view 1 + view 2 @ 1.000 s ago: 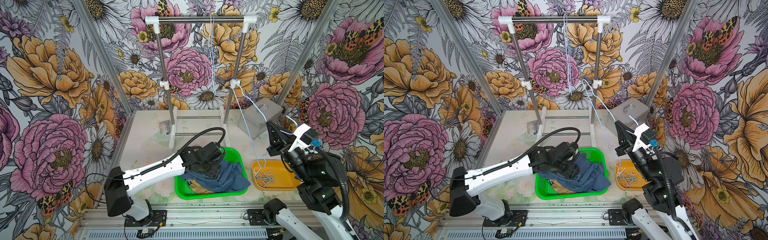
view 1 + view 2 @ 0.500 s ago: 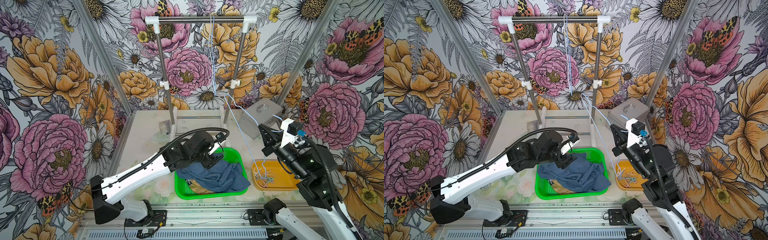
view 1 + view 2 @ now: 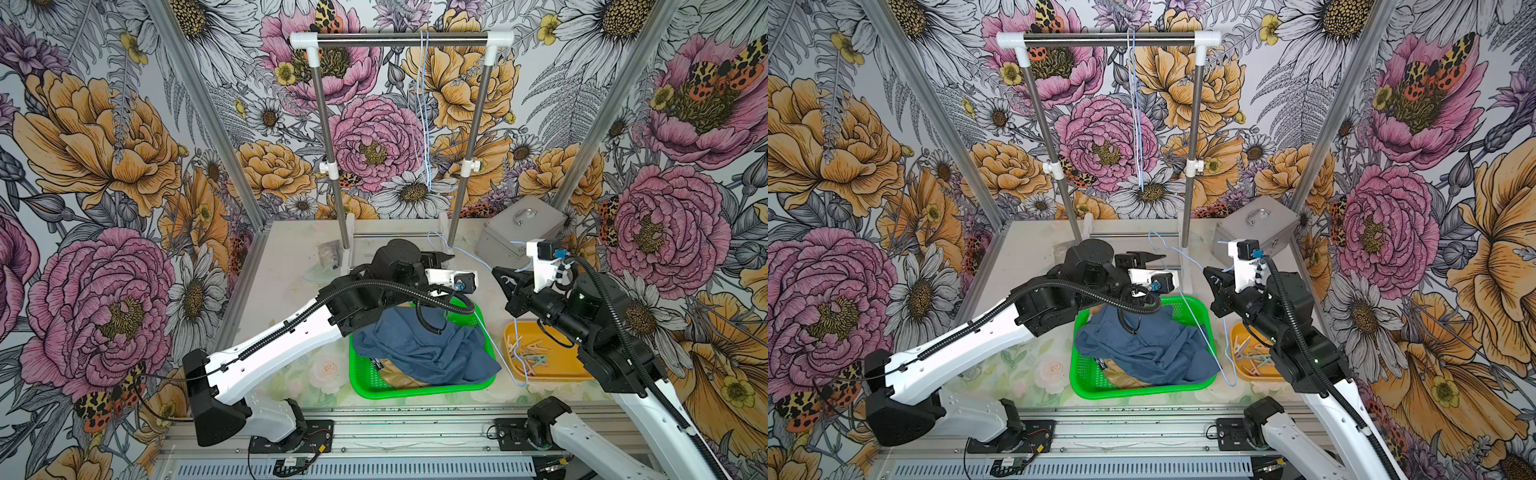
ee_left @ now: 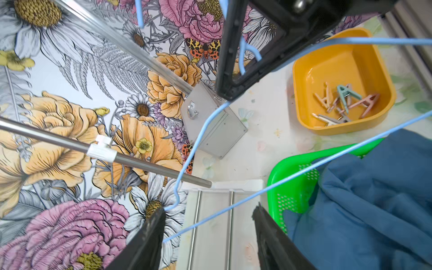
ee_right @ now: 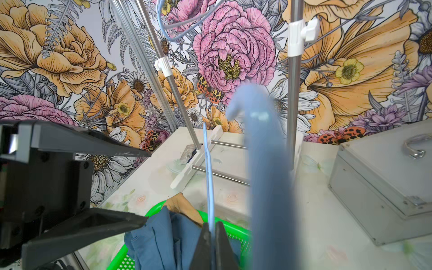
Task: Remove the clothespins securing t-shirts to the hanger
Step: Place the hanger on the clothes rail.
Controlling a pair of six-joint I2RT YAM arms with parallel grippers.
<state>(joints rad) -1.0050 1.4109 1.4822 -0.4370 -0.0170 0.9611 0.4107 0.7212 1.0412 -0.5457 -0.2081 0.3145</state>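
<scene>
Inside yellow tray [image 4: 339, 70] on bench [image 3: 291, 257], beside green basket [image 3: 415, 392] on right arm's side: clothespins [image 4: 343, 102] heaped, prongs pointing every way; one mint green, one pink, rest beige and grey, exact count unclear. Crumpled in basket, two visible: slate blue t-shirt [image 3: 428, 345] on top, tan t-shirt [image 3: 399, 374] under it. Right hand [image 5: 211, 230] pinched tight on thin blue wire hanger [image 5: 208, 175], long axis slanting from rack [image 3: 401, 37] foot down to bench between basket and tray. Left hand [image 4: 209, 210] fingers spread, hanger wire crossing gap.

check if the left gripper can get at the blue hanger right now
Probably yes: the left gripper is open, and the blue hanger seems to run between its fingers with nothing in the way. The right gripper is shut on another stretch, clear of it.
</scene>
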